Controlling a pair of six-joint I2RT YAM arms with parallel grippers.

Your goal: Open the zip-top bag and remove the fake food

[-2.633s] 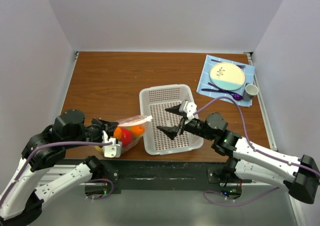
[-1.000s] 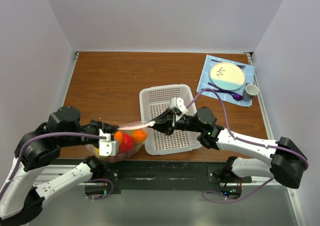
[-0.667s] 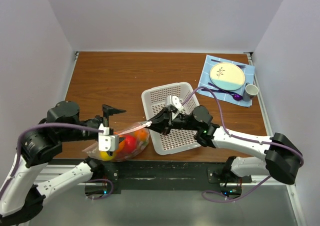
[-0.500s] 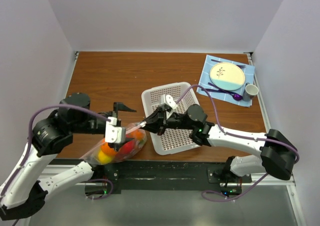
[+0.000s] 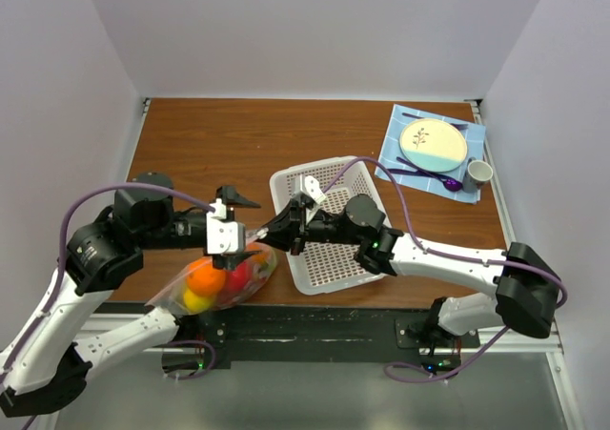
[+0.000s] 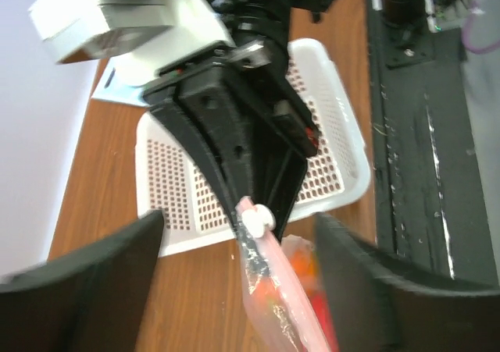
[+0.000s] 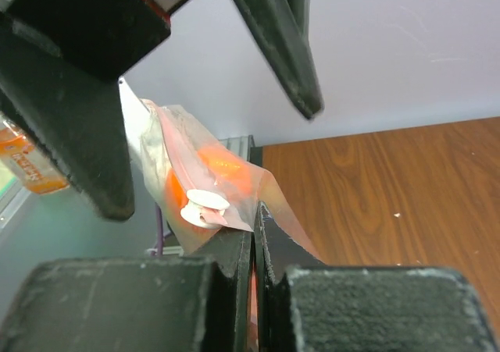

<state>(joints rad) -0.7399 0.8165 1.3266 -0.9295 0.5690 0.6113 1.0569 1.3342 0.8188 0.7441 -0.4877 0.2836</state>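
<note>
Step in hand: opening of the zip-top bag (image 5: pixel 238 276), which lay at lower left of the overhead view, pink strip end raised, fake food (image 5: pixel 206 278) sagging in the low end.

Right gripper (image 5: pixel 271 232): jaws were pinched flat on the strip's corner, just left of the white basket (image 5: pixel 329 176).

Left gripper (image 5: pixel 242 227): jaws stood wide, one each side of the strip, holding nothing; the white slider (image 6: pixel 256 220) sat between them.

Handling judged best: left jaws needed to close on the slider alone, clear of the film; right needed to keep the corner taut; pull along the strip's line, away from the right gripper.

Risk: the small tab could slip from a loose pinch.
</note>
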